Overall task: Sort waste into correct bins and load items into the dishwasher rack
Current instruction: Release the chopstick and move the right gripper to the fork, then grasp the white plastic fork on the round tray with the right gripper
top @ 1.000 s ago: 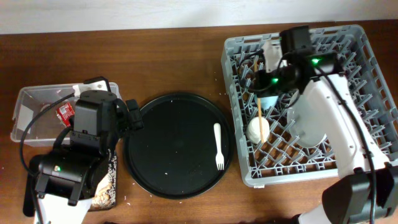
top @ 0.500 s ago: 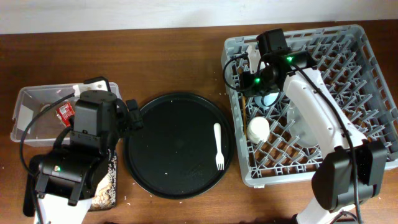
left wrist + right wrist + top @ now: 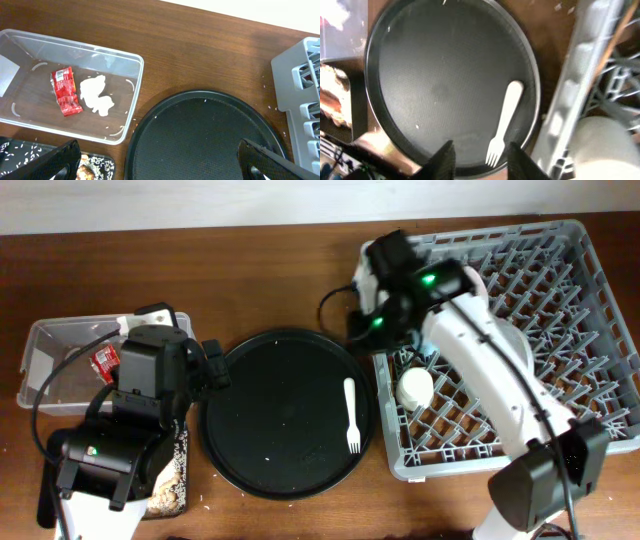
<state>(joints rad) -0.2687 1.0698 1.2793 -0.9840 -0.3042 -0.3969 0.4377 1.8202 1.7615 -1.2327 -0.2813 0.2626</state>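
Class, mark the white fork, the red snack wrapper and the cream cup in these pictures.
white fork [image 3: 351, 416], overhead view, middle of its shaft.
red snack wrapper [image 3: 65, 91], left wrist view, its centre.
cream cup [image 3: 415, 388], overhead view, its side.

Right of the round tray [image 3: 280, 410], the right arm [image 3: 480, 350] has white links, black joint housings, two green lights and a black cable; left of it, the left arm [image 3: 120, 430] is blocky black with one green light.

Brown wooden table [image 3: 290, 280] carries a clear plastic rectangular tub [image 3: 45, 340], a large round black tray [image 3: 270, 400] and a big square grey plastic crate [image 3: 600, 290].
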